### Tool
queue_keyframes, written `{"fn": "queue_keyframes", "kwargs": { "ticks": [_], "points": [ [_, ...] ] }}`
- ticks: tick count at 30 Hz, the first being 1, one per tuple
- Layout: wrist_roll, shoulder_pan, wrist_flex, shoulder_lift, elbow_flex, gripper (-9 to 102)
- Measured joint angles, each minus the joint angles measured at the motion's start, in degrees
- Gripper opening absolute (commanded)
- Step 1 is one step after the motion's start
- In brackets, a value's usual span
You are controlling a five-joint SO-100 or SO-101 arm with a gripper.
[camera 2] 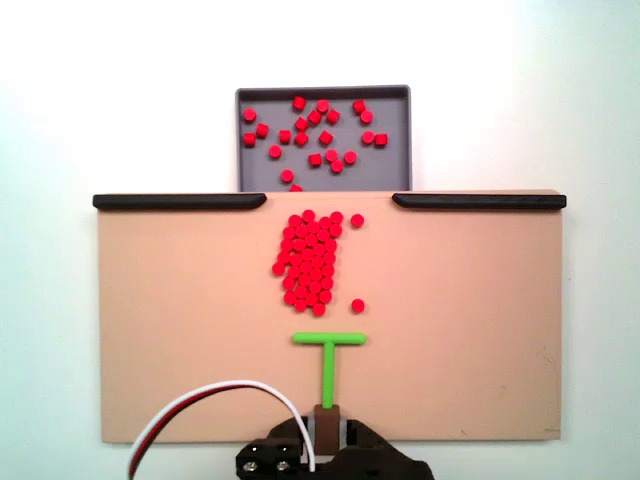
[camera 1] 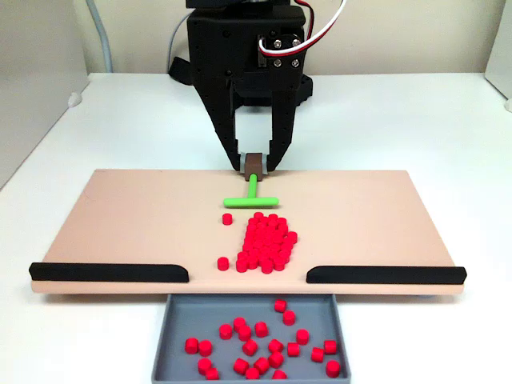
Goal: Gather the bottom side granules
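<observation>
A dense pile of red granules (camera 1: 264,238) (camera 2: 310,262) lies mid-board, just before the gap between two black rails. Single granules (camera 1: 227,218) (camera 2: 358,305) sit apart beside the pile. More granules (camera 1: 260,346) (camera 2: 318,130) lie scattered in the grey tray (camera 1: 162,348) (camera 2: 391,168) beyond the gap. The green T-shaped pusher (camera 1: 251,199) (camera 2: 328,341) rests on the board with its crossbar facing the pile, a short way off it. My black gripper (camera 1: 256,166) (camera 2: 327,432) is shut on the pusher's brown handle block (camera 1: 255,162) (camera 2: 327,420).
The tan board (camera 1: 120,224) (camera 2: 180,320) lies on a white table. Black rails (camera 1: 108,272) (camera 1: 384,274) (camera 2: 180,201) (camera 2: 478,201) line its tray-side edge, with an opening between them above the tray. A red-and-white cable (camera 2: 215,395) loops from the arm.
</observation>
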Motion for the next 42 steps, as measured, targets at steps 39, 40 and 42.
{"fn": "queue_keyframes", "kwargs": {
  "ticks": [39, 40, 42],
  "points": [
    [-2.37, 1.93, -3.43, -5.10, -1.76, 0],
    [-2.55, 1.93, -3.43, -5.19, -1.76, 0],
    [-2.64, 1.93, -3.43, -5.45, -1.85, 0]
  ]
}}
